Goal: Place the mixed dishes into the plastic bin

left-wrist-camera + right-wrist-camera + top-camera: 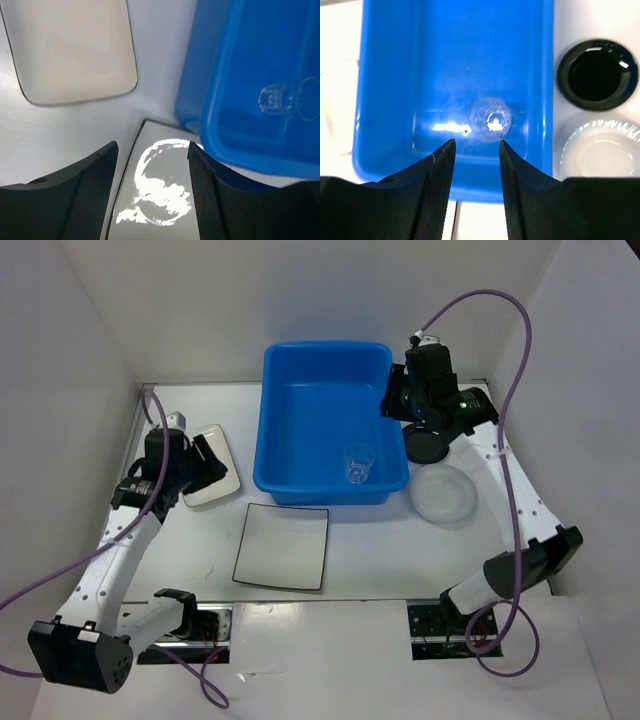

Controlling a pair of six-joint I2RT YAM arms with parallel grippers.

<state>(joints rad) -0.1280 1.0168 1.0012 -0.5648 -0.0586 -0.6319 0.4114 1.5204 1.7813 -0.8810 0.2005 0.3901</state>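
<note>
Nearest the arm bases, the flat square white plate [282,546] with its thin dark rim lies flat on the bench [370,560], just in front of the plastic bin [268,420]. It is close to the bin's near wall, but I cannot tell whether they touch. To the right, the translucent round dish [444,494] sits on the bench beside the bin's near right corner.

On the left, the white rounded-rectangle plate [228,462] rests on the bench, well apart from the bin. The left end effector [208,465] hangs over it with fingers spread and nothing between them. In the left wrist view a corner of the square plate shows under the gap between its fingers [90,190].

The bin stands upright in the middle of the bench. The small clear cup [358,463] stands inside it, near the front right corner of its floor.

Beyond the translucent dish, the small black round plate [428,445] lies just beside the bin's right wall. The right end effector [393,400] hovers over that wall's rim, partly open and empty. In its wrist view the cup shows beyond the gap between its fingers [435,185].
</note>
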